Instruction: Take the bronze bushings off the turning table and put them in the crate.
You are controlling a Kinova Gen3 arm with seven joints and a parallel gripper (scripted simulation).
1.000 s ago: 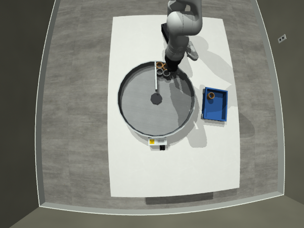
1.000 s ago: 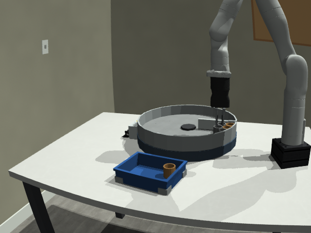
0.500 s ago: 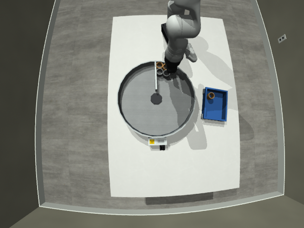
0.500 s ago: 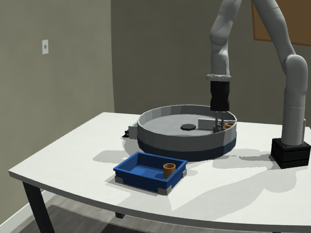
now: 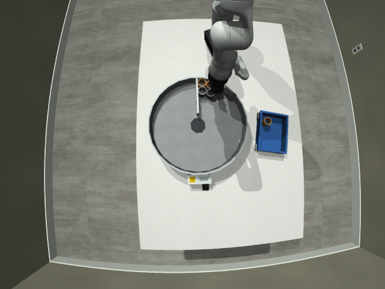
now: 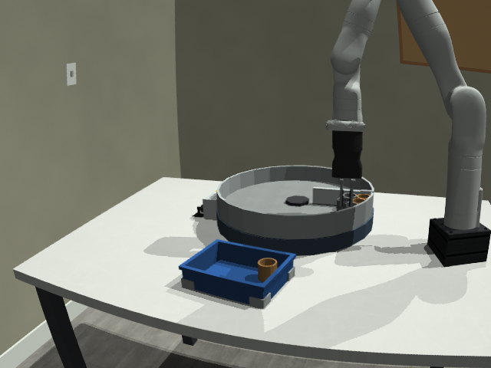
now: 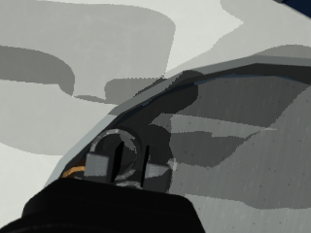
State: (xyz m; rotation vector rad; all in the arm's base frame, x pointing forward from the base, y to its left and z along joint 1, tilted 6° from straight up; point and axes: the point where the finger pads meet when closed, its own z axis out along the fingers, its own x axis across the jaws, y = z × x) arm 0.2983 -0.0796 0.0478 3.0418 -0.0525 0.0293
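Gripper (image 5: 217, 90) (image 6: 346, 205) (image 7: 133, 157) over turning table (image 5: 174, 142) (image 6: 293, 228) (image 7: 253, 170), jaws partway apart, bronze bushings (image 5: 202, 82) (image 6: 363, 195) (image 7: 74, 171) toward counter's (image 5: 217, 217) (image 6: 99, 238) (image 7: 29, 116) arm-base edge, one bronze bushing (image 5: 267, 121) (image 6: 267, 271) in crate (image 5: 273, 142) (image 6: 225, 287) near long edge.

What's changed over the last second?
Jaws came down, fingers now lower in among the bushings on the turning table. No pick or release visible; can't tell whether they grip anything. Unchanged: crate, the bronze bushing in it, and the turning table.
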